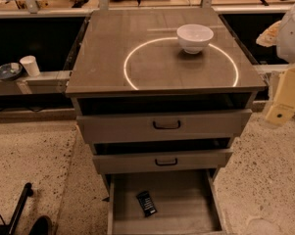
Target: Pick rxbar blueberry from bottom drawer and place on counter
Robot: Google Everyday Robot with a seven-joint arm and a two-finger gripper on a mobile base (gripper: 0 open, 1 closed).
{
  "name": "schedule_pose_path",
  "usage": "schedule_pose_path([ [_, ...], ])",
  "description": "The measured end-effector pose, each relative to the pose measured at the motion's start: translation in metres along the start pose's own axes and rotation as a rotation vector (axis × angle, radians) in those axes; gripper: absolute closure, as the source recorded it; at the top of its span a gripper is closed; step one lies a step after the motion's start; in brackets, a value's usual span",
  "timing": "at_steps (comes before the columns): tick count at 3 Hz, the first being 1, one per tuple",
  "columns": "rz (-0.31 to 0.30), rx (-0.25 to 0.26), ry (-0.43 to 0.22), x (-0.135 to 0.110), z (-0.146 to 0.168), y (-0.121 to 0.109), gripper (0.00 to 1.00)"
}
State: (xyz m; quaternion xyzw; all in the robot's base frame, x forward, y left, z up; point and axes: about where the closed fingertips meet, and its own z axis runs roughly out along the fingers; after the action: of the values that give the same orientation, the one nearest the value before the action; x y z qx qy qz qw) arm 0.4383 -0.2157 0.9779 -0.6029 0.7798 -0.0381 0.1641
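bottom drawer (186,207) stands open; the bar (146,203) lies flat on its floor, left of middle. a white bowl (194,37) sits on the counter (112,43), on the circle's far edge. the gripper (282,109) hangs at the right beside the counter; open or closed, cannot tell.

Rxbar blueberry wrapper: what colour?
Rxbar blueberry: near-black, pale print, camera view. Gripper at right edge.

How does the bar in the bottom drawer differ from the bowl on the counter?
The rxbar blueberry is dark, flat and rectangular; the bowl is white, round and larger. The bar lies in the open bottom drawer; the bowl stands on the counter. Neither touches the tool, at the right edge.
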Motion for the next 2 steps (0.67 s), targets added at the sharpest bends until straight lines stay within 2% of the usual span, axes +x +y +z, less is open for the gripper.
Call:
schedule_pose_path([
  [1,-0.001,0.005,-0.002,0.0,0.002,0.001,0.0],
  [2,0.006,-0.03,0.001,0.006,0.032,0.016,0.0],
])
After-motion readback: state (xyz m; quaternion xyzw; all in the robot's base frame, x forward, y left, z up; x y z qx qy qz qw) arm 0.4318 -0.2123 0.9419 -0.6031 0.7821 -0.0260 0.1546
